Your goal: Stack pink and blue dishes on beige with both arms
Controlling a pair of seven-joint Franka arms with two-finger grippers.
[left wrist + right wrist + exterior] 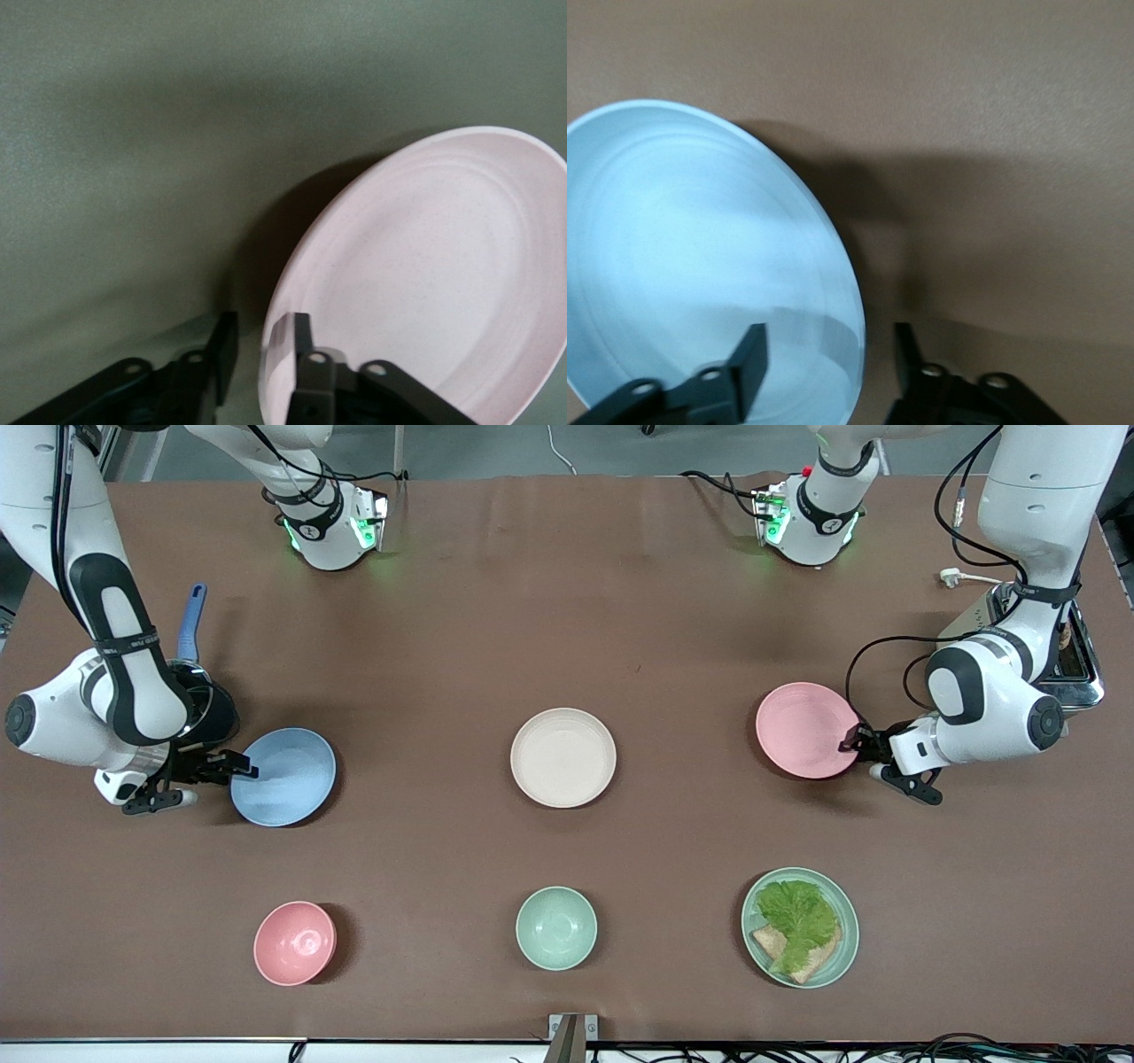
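Observation:
The pale blue plate (283,777) lies toward the right arm's end of the table. My right gripper (237,767) is open, its fingers wide apart astride the blue plate's (700,266) rim: one finger (749,363) over the dish, the other outside. The pale pink plate (804,729) lies toward the left arm's end. My left gripper (859,744) also straddles the pink plate's (425,266) rim, open with a narrower gap; one finger (301,341) is on the dish side. Midway between the two plates sits the beige plate (563,757), with nothing on it.
Nearer the camera stand a pink bowl (295,942), a mint-green bowl (556,927) and a mint-green plate (846,921) with lettuce and bread. A toaster (1067,660) sits by the left arm. A blue-handled pan (191,622) lies under the right arm.

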